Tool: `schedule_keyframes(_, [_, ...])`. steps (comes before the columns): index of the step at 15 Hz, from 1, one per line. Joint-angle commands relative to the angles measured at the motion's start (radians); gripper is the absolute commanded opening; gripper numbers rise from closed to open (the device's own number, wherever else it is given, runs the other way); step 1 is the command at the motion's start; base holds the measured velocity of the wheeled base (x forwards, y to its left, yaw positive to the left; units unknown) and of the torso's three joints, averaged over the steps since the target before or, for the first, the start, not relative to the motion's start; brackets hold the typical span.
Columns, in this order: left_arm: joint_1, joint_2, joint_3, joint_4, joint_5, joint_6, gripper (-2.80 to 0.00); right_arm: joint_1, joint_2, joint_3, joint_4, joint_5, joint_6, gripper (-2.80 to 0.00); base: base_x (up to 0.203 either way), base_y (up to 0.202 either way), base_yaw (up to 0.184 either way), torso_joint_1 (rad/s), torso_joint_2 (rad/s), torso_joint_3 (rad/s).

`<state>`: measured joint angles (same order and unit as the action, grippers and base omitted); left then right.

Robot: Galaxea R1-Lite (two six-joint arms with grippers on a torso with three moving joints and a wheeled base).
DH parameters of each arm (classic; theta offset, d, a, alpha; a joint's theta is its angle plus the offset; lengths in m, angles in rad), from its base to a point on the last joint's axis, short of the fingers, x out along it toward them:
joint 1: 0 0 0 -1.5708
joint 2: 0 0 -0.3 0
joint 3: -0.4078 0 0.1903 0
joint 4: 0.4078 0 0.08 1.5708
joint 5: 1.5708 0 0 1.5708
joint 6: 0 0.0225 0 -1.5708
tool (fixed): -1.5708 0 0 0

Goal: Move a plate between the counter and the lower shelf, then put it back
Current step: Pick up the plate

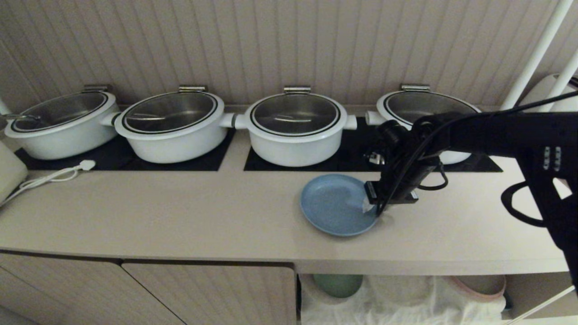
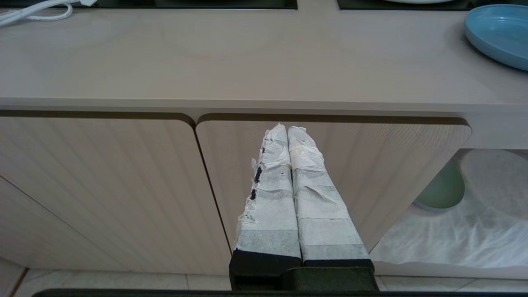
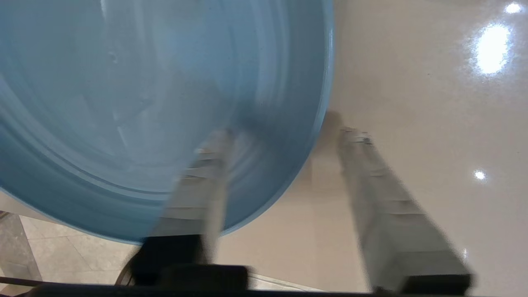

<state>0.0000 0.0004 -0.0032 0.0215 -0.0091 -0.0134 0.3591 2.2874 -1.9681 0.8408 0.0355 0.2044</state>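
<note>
The plate (image 1: 336, 205) lies flat on the table (image 1: 180, 212), near the front edge and just in front of the pots (image 1: 293, 128). The right gripper (image 1: 371, 204) is down at the plate's right rim, one finger (image 3: 198, 194) over the inside of the plate and the other on the bare table outside it. Its jaws stand apart, straddling the rim with a gap on the outer side, so nothing is pinched yet. This looks like the grasp for the first leg, counter to lower shelf (image 1: 406, 298). The next move calls for bringing the jaws together on the rim until it is firmly held, then lifting without tipping and lowering it into the recess under the table (a white cloth (image 2: 453, 235) and a green plate (image 2: 441, 192) already sit there). The left gripper (image 2: 288, 132) hangs parked before the cabinet doors (image 2: 123, 185), jaws together.
</note>
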Motion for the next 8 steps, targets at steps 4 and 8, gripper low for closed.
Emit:
schedule_keyframes(4, [0.0,0.0,0.0,0.0,0.0,0.0,-2.8,0.0,-0.005,0.001,0.008,0.001,0.004,-2.8,0.0,0.0,0.0,0.0,0.0,0.0])
schedule_keyframes(8, [0.0,0.0,0.0,0.0,0.0,0.0,-2.8,0.0,-0.008,0.002,0.01,0.0,0.006,-2.8,0.0,0.0,0.0,0.0,0.0,0.0])
